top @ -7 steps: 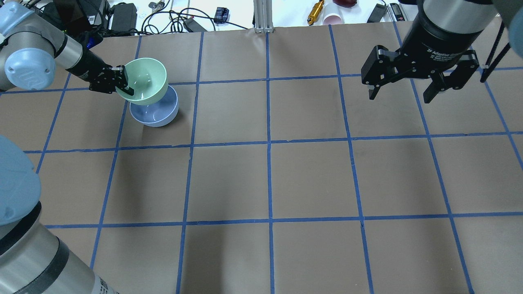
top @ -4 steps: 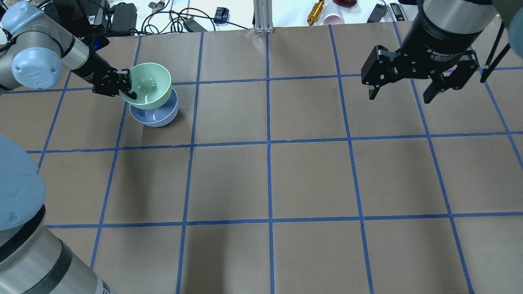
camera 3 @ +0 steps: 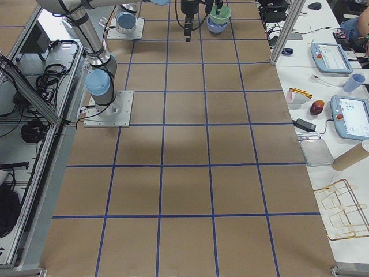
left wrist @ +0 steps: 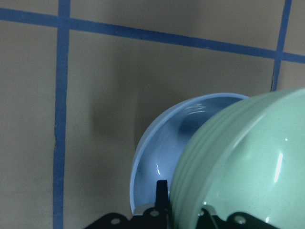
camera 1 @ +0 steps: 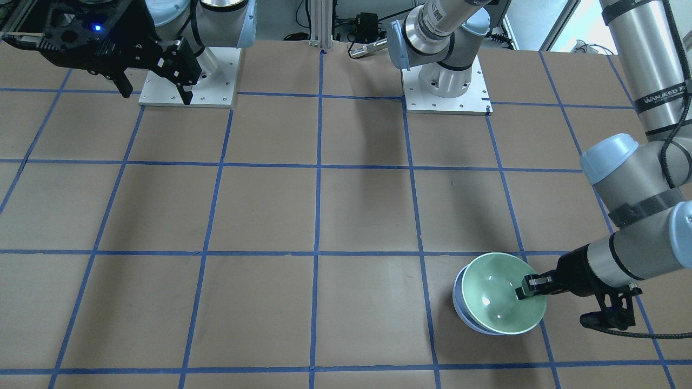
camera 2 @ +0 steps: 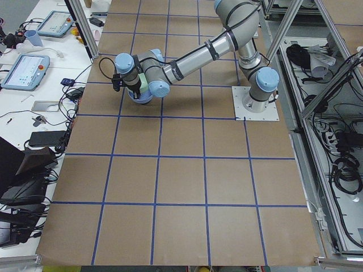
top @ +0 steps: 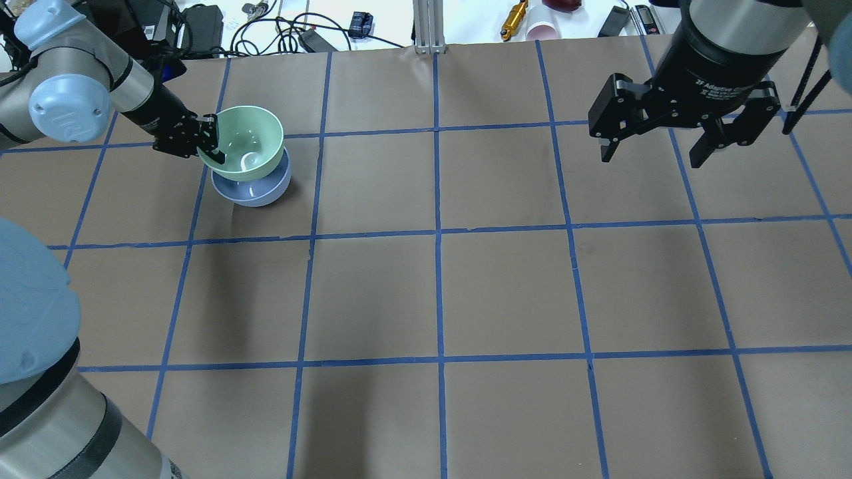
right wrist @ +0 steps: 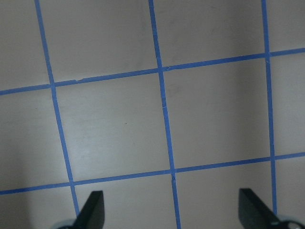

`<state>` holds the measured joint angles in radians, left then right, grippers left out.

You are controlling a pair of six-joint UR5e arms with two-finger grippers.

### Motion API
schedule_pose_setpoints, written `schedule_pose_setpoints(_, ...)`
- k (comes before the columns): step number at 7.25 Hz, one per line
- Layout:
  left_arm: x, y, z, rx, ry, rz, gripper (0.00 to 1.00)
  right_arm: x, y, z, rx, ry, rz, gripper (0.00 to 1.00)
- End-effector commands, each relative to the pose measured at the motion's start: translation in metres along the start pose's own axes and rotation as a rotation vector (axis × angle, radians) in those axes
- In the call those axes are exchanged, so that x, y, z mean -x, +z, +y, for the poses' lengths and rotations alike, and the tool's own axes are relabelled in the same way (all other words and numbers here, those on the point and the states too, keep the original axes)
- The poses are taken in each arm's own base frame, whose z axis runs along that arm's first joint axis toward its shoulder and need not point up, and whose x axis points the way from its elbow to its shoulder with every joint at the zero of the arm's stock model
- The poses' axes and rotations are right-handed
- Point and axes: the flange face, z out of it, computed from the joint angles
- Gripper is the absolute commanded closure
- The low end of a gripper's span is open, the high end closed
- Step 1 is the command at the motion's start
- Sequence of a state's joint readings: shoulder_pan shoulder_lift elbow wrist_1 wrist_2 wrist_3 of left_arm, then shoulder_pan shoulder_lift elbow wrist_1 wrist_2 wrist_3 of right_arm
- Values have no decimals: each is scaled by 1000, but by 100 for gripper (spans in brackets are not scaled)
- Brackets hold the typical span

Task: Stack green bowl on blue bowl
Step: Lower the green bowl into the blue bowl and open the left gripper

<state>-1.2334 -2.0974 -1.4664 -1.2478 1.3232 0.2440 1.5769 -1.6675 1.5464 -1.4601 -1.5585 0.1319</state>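
The green bowl [top: 246, 141] is smooth and shiny, with small bright spots of light on it. The blue bowl [top: 256, 191] is smooth and shiny too. The table [top: 506, 293] has a brown top that looks like dull paper. The blue lines [top: 438, 293] on it look like thin tape. The left arm [camera 1: 627, 259] is shiny grey metal with smooth pale blue caps [camera 1: 608, 154]. The right gripper [top: 651, 159] is black and dull. The base plate [camera 1: 476, 97] is flat, pale metal.

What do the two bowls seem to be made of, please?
The green bowl: probably glazed ceramic or hard plastic; glossy, with sharp light glints inside. The blue bowl: likely the same; smooth, shiny, thin pale rim.
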Motion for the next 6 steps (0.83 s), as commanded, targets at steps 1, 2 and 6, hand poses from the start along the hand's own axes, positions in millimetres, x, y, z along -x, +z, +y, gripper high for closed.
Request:
schedule_pose_setpoints(1, 0, -2, 0, -3, 1, -3, 100, 0, 0, 0, 0, 0, 0, 0)
schedule_pose_setpoints(2, 0, -1, 2, -1, 0, -2, 85, 0, 0, 0, 0, 0, 0, 0)
schedule_pose_setpoints(6, 0, -15, 4, -12, -3, -6, 1, 0, 1, 0, 1, 0, 0, 0)
